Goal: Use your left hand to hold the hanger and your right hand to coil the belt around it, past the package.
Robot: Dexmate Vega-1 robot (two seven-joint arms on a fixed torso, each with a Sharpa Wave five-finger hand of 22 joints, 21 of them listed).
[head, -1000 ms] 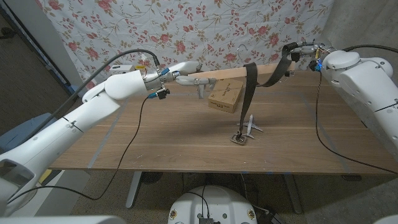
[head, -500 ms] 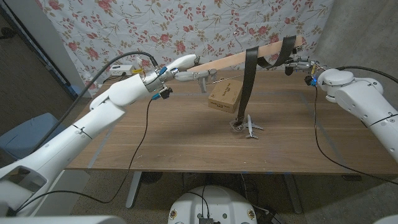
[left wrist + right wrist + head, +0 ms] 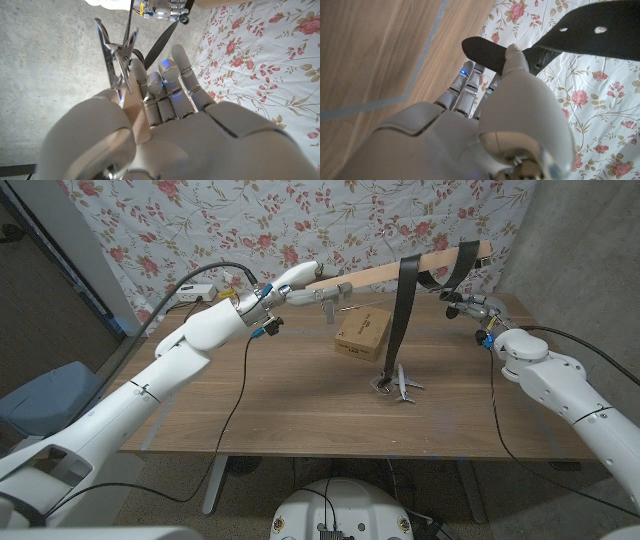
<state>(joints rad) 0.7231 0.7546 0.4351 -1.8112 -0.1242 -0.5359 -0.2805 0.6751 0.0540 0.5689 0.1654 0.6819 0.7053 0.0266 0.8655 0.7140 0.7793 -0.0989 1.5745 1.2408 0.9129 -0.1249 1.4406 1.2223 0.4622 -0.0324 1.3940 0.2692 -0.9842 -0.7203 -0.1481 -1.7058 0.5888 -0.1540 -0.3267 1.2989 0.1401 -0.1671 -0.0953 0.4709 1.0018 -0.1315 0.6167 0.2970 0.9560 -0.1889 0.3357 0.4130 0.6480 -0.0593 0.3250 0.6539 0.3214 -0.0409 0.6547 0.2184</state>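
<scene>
1. Hanger, a wooden bar with metal clips, is held up in the air over the tabletop's far edge, tilted so its far end rises toward the right.
2. Left hand grips the bar's lower end; the left wrist view shows its fingers wrapped round the wood beside a clip.
3. Belt is draped over the bar, its buckle hanging just above the table beside a small toy plane.
4. Package lies near the table's far edge, just left of the hanging strap.
5. Right hand pinches the belt's tip.
6. Coiling looks underway; next, the tip likely needs carrying over the bar again.
</scene>
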